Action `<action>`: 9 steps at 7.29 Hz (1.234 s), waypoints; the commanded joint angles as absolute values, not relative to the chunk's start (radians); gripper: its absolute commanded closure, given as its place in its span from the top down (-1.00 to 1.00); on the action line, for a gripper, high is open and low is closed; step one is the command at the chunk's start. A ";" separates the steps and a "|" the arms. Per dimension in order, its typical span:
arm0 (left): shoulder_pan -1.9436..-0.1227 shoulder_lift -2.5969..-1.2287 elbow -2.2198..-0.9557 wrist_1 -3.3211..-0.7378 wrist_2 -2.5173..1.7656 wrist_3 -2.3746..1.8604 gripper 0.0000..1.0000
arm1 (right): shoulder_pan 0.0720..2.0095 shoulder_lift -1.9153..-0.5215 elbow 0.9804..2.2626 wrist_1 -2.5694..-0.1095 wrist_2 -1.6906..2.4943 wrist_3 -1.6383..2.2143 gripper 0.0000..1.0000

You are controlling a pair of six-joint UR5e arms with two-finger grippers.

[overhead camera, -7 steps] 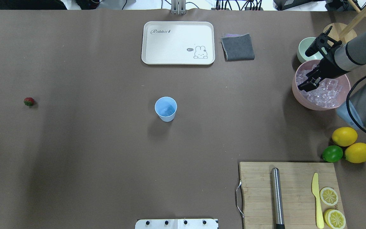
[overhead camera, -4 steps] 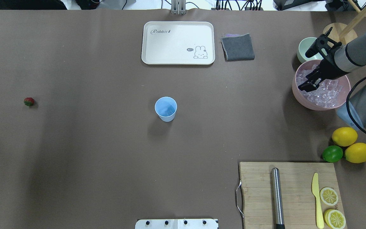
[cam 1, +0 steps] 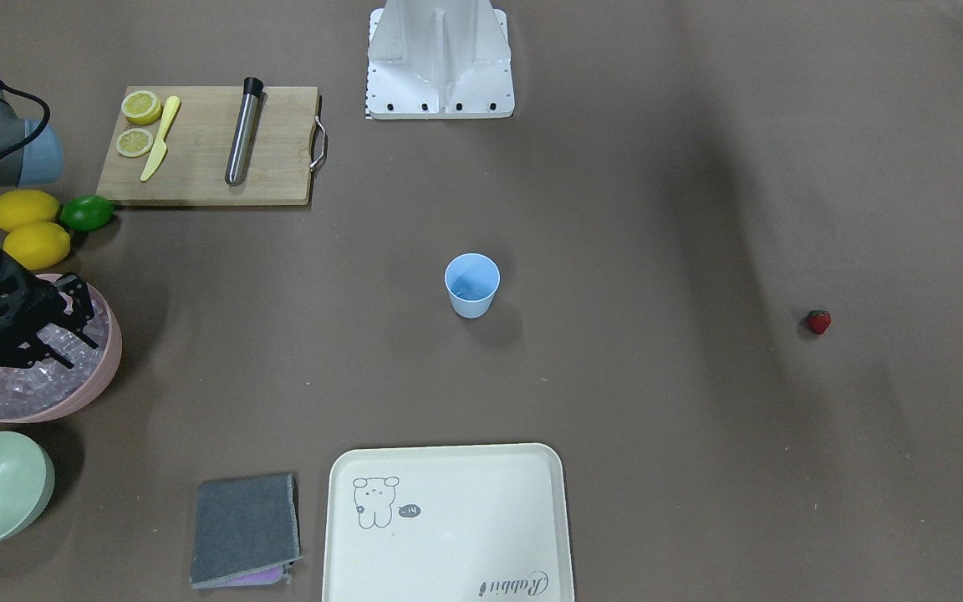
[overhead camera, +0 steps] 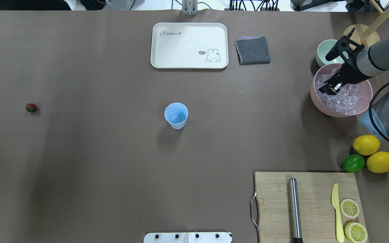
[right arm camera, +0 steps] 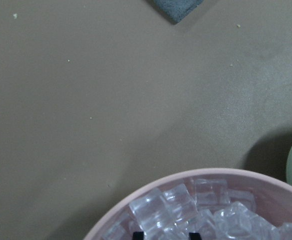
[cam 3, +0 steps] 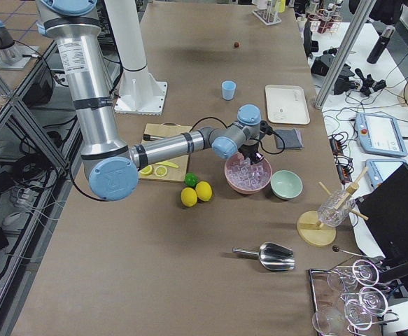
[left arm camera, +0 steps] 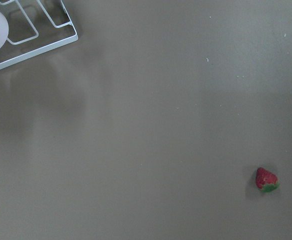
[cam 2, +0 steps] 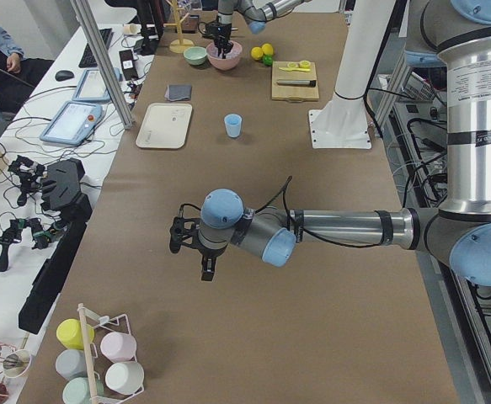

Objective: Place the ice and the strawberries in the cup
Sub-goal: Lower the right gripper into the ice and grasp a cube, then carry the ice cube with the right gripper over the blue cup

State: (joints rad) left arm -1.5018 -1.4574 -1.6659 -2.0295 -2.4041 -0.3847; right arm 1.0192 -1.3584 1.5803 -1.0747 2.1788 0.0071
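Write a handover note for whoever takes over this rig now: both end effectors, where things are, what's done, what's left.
Right end effector: down in the pink bowl, jaws apart among the ice; cannot tell if a cube is gripped.
Left end effector: over bare table, seen only from the side; open or shut unclear.
Cup: upright at table centre, looks empty.
Strawberry: on the table, far to the robot's left.
Done: nothing visibly in the cup.
Left: ice into the cup, then the strawberry.
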 commanded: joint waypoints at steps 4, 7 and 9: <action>-1.502 -1.451 -1.664 -2.029 -2.404 -0.383 0.95 | 1.029 -1.098 1.759 -1.562 2.197 0.062 -0.94; -1.502 -1.454 -1.646 -2.029 -2.405 -0.382 0.95 | 0.798 -0.869 1.663 -1.560 2.025 0.441 -0.94; -1.502 -1.454 -1.634 -2.029 -2.405 -0.380 0.95 | 0.735 -0.780 1.599 -1.568 1.971 0.550 -0.94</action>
